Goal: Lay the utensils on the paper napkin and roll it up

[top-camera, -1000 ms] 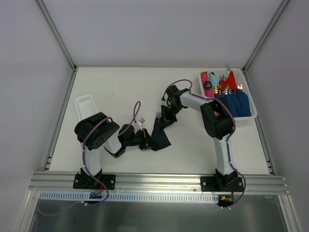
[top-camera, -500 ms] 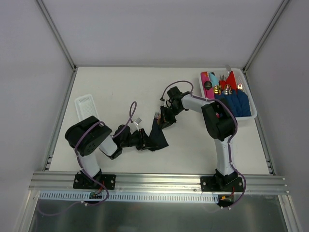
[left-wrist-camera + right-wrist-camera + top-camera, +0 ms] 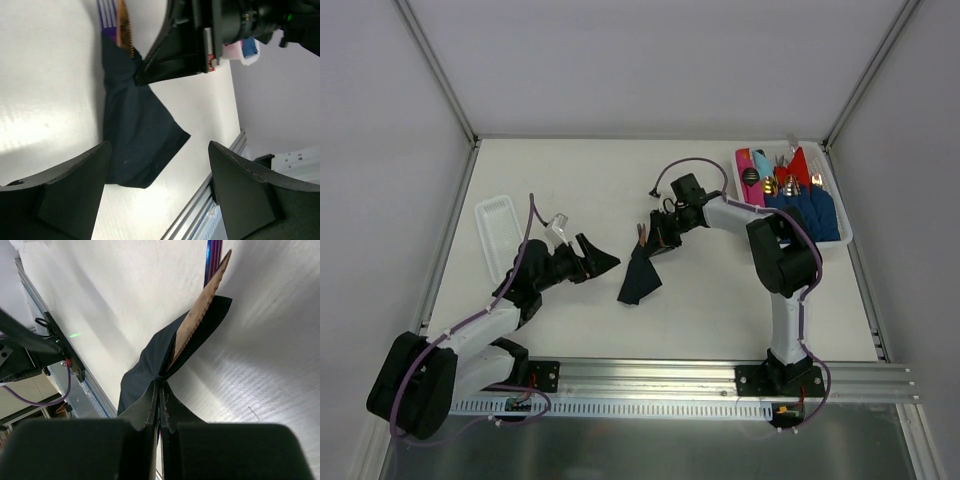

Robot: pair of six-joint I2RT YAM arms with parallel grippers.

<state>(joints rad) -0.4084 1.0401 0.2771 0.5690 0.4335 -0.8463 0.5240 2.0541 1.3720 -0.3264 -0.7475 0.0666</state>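
Note:
The paper napkin (image 3: 640, 281) is a near-black sheet, folded over and rumpled on the table's middle. In the right wrist view my right gripper (image 3: 160, 384) is shut on a pinched fold of the napkin (image 3: 142, 372). A serrated brown knife (image 3: 200, 315) and a purple-handled utensil (image 3: 214, 257) stick out of that fold. In the top view this gripper (image 3: 654, 242) is at the napkin's upper end, beside the utensils (image 3: 642, 234). My left gripper (image 3: 599, 259) stands open just left of the napkin, holding nothing. In the left wrist view its jaws (image 3: 157, 192) are wide apart, above the napkin's lower corner (image 3: 137, 150).
A white basket (image 3: 844, 238) at the back right holds blue, red and pink rolled napkins and more cutlery. A white ridged tray (image 3: 498, 232) lies at the left. The aluminium rail (image 3: 650, 373) runs along the near edge.
My left gripper has opened, let go of the napkin and drawn back to the left. The napkin has shifted and now hangs only from my shut right gripper.

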